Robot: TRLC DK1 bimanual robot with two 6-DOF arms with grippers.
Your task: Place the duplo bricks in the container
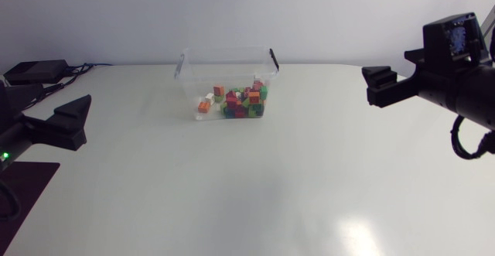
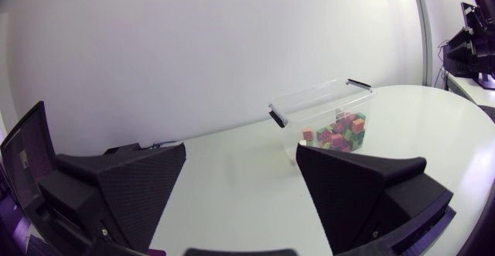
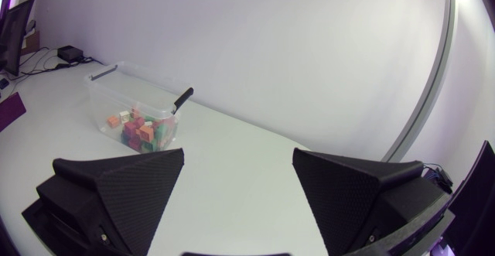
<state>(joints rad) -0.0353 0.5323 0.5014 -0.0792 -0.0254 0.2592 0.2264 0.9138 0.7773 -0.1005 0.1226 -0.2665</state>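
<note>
Bricks (image 1: 240,101) lie in the container (image 1: 190,82); left claw (image 2: 241,149), right claw (image 3: 238,154) both splayed apart.

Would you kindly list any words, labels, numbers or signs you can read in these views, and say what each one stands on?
None: no text can be read in any view. The clear plastic container, the duplo bricks inside it and the white table show no legible print, numbers or signs.

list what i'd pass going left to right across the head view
left gripper → clear container with the duplo bricks inside it → right gripper
</note>
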